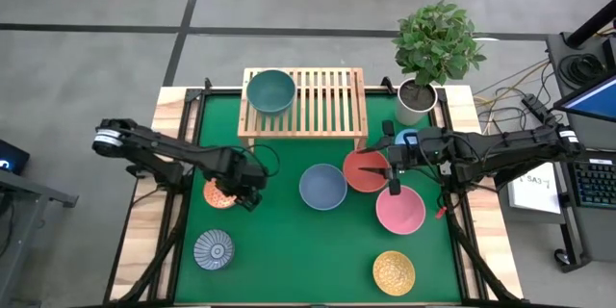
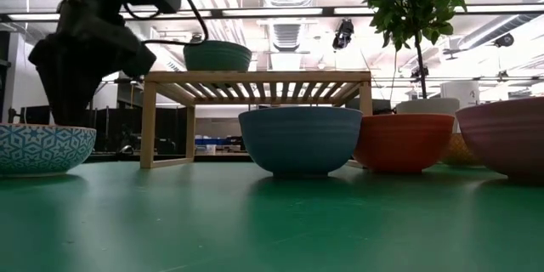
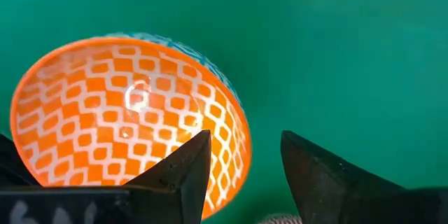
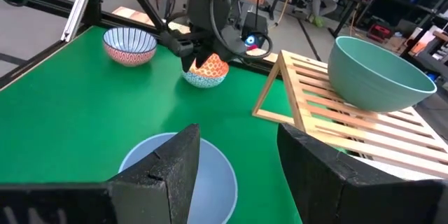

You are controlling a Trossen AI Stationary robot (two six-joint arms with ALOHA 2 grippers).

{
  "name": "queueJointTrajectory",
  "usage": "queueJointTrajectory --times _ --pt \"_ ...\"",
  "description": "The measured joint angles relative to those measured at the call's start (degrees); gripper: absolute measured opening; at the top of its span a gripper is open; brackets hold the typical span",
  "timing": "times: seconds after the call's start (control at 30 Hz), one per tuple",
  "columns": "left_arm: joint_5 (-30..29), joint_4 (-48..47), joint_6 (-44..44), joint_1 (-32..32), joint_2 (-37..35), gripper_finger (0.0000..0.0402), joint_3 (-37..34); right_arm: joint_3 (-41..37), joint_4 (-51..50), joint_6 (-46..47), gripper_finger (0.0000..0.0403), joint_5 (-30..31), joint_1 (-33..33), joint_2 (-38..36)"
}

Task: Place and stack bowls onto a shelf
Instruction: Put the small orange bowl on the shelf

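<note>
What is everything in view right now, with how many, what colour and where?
shelf: one, light wood, slatted, back of the mat.
green bowl: one, on the shelf's left end.
blue-grey bowl: one, mat centre.
red bowl: one, right of the blue-grey bowl.
pink bowl: one, front of the red bowl.
yellow patterned bowl: one, front right.
dark grey-blue patterned bowl: one, front left.
orange patterned bowl: one, left side, under the left pincer.
light blue bowl: one, partly hidden by the right arm.
potted plant: one, green in a white pot, back right.
left pincer: open, straddling the orange bowl's rim.
right pincer: open, over the red bowl.
</note>
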Motion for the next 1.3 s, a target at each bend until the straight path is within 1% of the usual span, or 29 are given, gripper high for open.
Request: queueJointTrajectory --times 0.13,0.27,0.4,0.57,0.63,0.77,0.83,0.9,1.07,1.17,1.2,1.3 --pt "-2.1 0.3 0.6 0.0 2.2 0.0142 0.0 0.0 0.0 0.0 0.0182 0.0 0.0 0.0" --pt "-2.7 1.6 0.7 -0.4 3.6 0.0116 0.0 0.0 -0.2 0.1 0.0182 0.0 0.0 0.0" --pt "-2.7 1.9 0.6 -0.8 4.7 0.0076 0.0 0.0 -0.3 0.1 0.0182 0.0 0.0 0.0" --pt "-3.4 2.1 -0.4 -1.6 5.2 0.0014 0.0 0.0 -0.4 0.1 0.0182 0.0 0.0 0.0" --pt "-4.6 2.3 -0.4 -2.0 4.9 0.0008 0.0 0.0 -0.4 0.1 0.0182 0.0 0.0 0.0" --pt "-3.8 1.6 -0.5 -3.0 4.4 0.0005 1.0 0.0 -0.4 0.1 0.0182 0.0 0.0 0.0" --pt "-2.7 0.5 1.0 -3.7 4.2 0.0004 3.3 0.0 -0.4 0.1 0.0182 0.0 0.0 0.0" --pt "-2.0 -2.0 4.8 -4.6 4.1 0.0004 6.5 0.0 -0.4 0.1 0.0182 0.0 0.0 0.0" --pt "-2.2 -7.5 19.7 -8.5 4.1 0.0003 17.5 0.0 -0.4 0.1 0.0182 0.0 0.0 0.0" --pt "-2.6 -8.9 26.0 -9.3 4.6 0.0003 25.0 0.0 -0.4 0.1 0.0182 0.0 0.0 0.0" --pt "-3.6 -8.4 27.9 -9.3 4.9 0.0002 27.7 0.0 -0.4 0.1 0.0182 0.0 0.0 0.0" --pt "-8.8 -8.1 34.6 -9.1 6.4 0.0002 35.5 0.0 -0.4 0.2 0.0182 0.0 0.0 0.0"
